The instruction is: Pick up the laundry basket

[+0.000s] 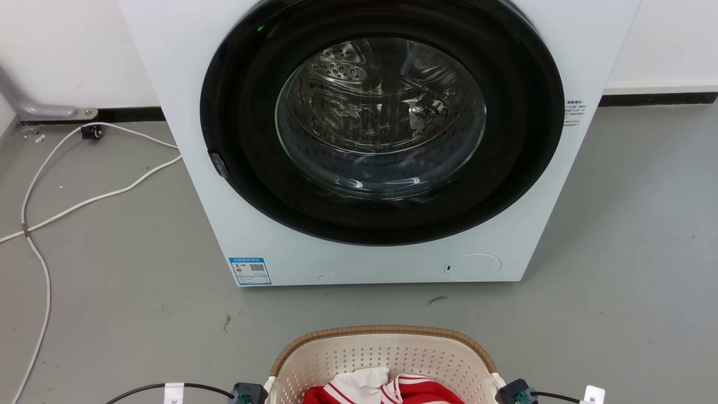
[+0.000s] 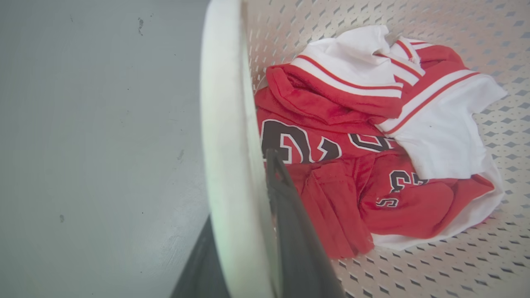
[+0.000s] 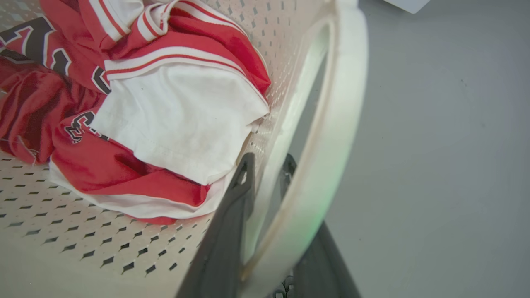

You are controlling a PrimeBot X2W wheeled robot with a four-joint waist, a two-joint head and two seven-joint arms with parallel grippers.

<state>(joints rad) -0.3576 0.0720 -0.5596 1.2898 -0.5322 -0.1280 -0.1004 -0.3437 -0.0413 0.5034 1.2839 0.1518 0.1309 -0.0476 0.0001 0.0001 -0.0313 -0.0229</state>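
Observation:
The laundry basket [image 1: 383,356], cream perforated plastic with a brown woven-look rim, lies at the bottom centre of the head view, in front of the washer. A red and white jersey [image 2: 364,136] is crumpled inside it. My left gripper [image 2: 240,194] straddles the basket's left white loop handle [image 2: 225,124], one dark finger [image 2: 290,215] inside and one outside, shut on it. At the opposite side, my right gripper [image 3: 269,161] clamps the basket's side at the right handle [image 3: 335,136], with a finger [image 3: 238,194] inside against the wall. Both wrists [image 1: 247,394] flank the basket.
A white front-loading washer [image 1: 291,247] with its round dark door [image 1: 381,118] shut stands just beyond the basket. White cables [image 1: 84,202] trail over the grey floor at the left. Bare grey floor [image 1: 628,269] lies to the right.

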